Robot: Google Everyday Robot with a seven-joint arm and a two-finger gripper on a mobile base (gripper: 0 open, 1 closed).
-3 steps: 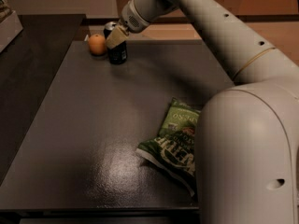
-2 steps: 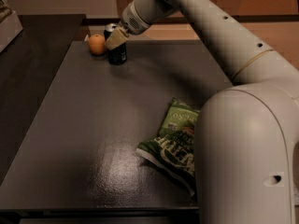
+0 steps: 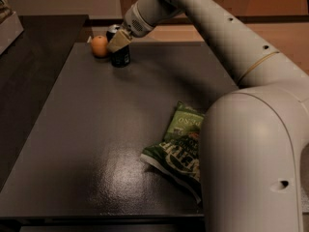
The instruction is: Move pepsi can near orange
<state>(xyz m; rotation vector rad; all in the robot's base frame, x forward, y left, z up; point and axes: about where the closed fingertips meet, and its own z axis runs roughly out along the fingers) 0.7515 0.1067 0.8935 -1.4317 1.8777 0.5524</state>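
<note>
Dark pepsi can (image 3: pixel 120 58) upright, beside orange (image 3: pixel 99 46); hand (image 3: pixel 116 37) at its top.

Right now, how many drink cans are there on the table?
1. The pepsi can stands at the table's far end, just right of the orange, with the gripper at its top. The robot's arm covers the near right corner, so another could be hidden there.
</note>
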